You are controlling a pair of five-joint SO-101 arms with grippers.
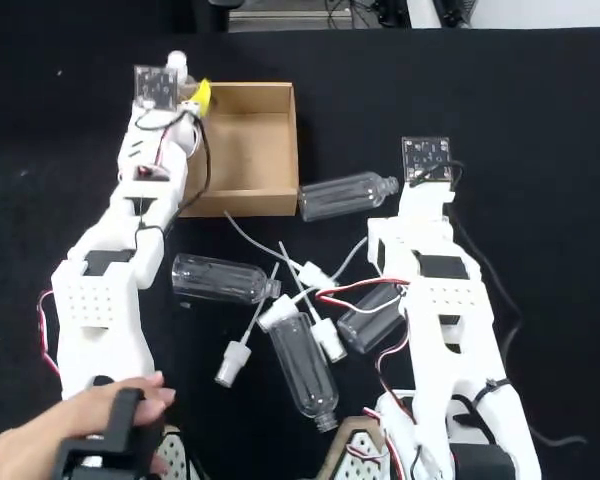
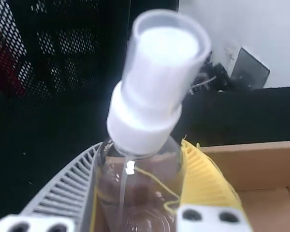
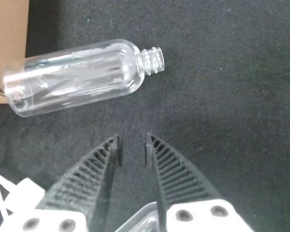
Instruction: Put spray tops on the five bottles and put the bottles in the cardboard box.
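**A:** What is the setting?

**B:** A black tabletop [image 1: 540,120]. The left wrist view has dark mesh and a white wall behind it.

**A:** Start at the left gripper.

**B:** The left gripper [image 2: 141,145] has its fingers [image 2: 203,183], one grey and one yellow, clamped on the shoulders of a clear capped bottle [image 2: 135,188]. The white spray top [image 2: 145,121] is on, under a clear cover. The bottle's body is cut off at the frame edge.

**A:** Where is that relative to the box?

**B:** It is at the far left corner of the cardboard box [image 1: 245,150]. From above, the arm covers the bottle except for its white top. I can't tell whether the bottle hangs inside the wall or just outside it.

**A:** And the right gripper?

**B:** The right gripper [image 3: 133,144] points down at the tabletop. Its fingers [image 3: 169,174] are slightly parted with nothing between them. In the high view the wrist board hides them.

**A:** What is nearest to it?

**B:** An uncapped bottle [image 3: 77,79] lies on its side just ahead of the tips, not touching them. Its base is right up against the box's near right corner and its neck points away from the box.

**A:** Farther out?

**B:** Three more lie on their sides without tops. There is a left-hand bottle [image 1: 220,278] beside the left arm, a middle bottle [image 1: 305,365], and a half-hidden bottle [image 1: 370,318] partly under the right arm. Loose spray tops [image 1: 232,362] with thin tubes lie tangled among them, and they are hard to count.
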